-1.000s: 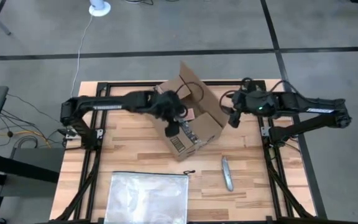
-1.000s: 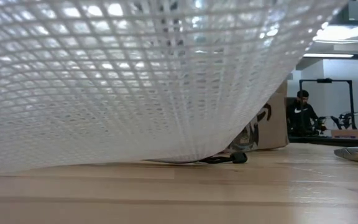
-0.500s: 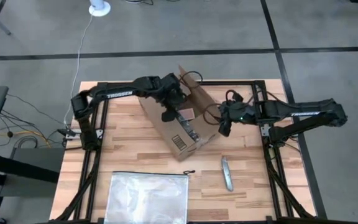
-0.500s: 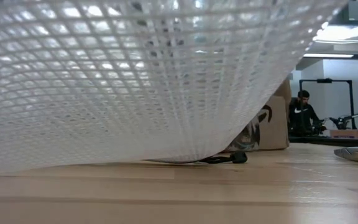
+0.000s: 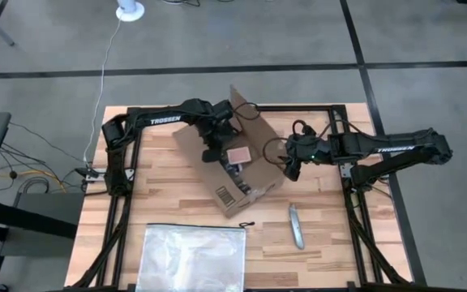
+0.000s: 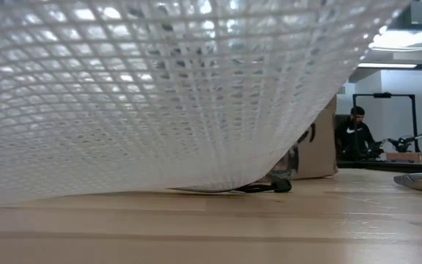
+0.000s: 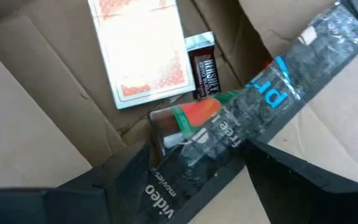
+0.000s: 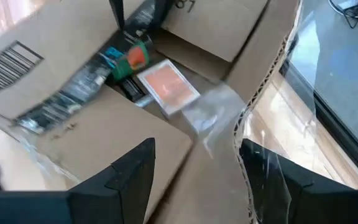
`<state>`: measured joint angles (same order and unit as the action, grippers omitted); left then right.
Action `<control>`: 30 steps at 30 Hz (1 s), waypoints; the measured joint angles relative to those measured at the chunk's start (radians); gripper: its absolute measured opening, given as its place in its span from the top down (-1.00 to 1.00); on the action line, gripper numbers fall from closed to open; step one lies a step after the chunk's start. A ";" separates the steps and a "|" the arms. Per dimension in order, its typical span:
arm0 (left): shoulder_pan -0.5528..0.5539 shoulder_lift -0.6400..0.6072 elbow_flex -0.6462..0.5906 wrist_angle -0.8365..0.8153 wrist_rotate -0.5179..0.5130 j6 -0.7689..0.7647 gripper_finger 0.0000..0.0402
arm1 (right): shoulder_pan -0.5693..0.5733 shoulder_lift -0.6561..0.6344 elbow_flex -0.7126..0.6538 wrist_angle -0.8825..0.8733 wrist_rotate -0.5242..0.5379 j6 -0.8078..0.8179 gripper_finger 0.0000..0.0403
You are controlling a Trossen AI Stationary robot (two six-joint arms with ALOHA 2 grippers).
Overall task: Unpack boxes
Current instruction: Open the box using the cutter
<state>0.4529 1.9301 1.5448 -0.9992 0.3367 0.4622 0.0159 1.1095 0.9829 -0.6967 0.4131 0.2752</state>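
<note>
I see the cardboard box (image 5: 229,166) lying open between my two hands, flaps spread, in the middle of the surface (image 5: 169,203). Inside, just ahead of my left hand (image 7: 194,165), lie an orange-and-white card pack (image 7: 143,53), a dark chocolate bar (image 7: 205,74) touching it, and a red-and-green packet (image 7: 194,118) under the printed tape strip (image 7: 278,93). My left hand's fingers stand apart over them. My right hand (image 8: 197,165), fingers apart, hovers beside the box's far flap. A utility knife (image 5: 297,225) and zip bag (image 5: 191,257) lie nearer me.
</note>
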 joint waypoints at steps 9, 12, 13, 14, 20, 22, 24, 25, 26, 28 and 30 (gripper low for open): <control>-0.044 0.000 -0.001 -0.069 -0.039 0.023 0.95 | -0.001 0.000 0.001 0.001 0.001 -0.003 -0.03; -0.052 -0.012 0.000 -0.075 -0.048 -0.018 0.99 | -0.001 0.000 0.002 -0.002 0.001 -0.012 -0.03; -0.054 -0.016 0.011 -0.089 -0.052 -0.032 0.99 | -0.001 0.000 0.002 -0.001 0.001 -0.019 -0.03; -0.059 -0.019 0.029 -0.109 -0.063 -0.045 1.00 | 0.001 0.000 0.002 0.001 0.001 -0.027 -0.03; -0.088 -0.024 0.218 -0.235 -0.191 -0.178 1.00 | 0.058 -0.005 0.055 0.111 -0.042 -0.206 -0.03; -0.102 -0.025 0.296 -0.274 -0.226 -0.223 1.00 | 0.072 -0.007 0.102 0.115 -0.043 -0.278 -0.03; -0.123 -0.025 0.381 -0.318 -0.266 -0.278 1.00 | 0.071 -0.007 0.142 0.124 -0.033 -0.342 -0.03; -0.135 -0.025 0.427 -0.345 -0.287 -0.307 1.00 | 0.067 -0.007 0.157 0.138 -0.033 -0.367 -0.03; -0.149 -0.030 0.467 -0.367 -0.307 -0.337 1.00 | 0.062 -0.002 0.170 0.159 -0.035 -0.388 -0.03; -0.183 -0.052 0.524 -0.389 -0.355 -0.392 1.00 | 0.045 0.022 0.192 0.201 -0.067 -0.416 -0.03; -0.224 -0.093 0.541 -0.389 -0.423 -0.445 1.00 | 0.037 0.056 0.196 0.213 -0.108 -0.437 -0.03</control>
<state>0.2290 1.8370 2.0858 -1.3885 -0.0859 0.0173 0.0534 1.1659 1.1790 -0.4834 0.3049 -0.1622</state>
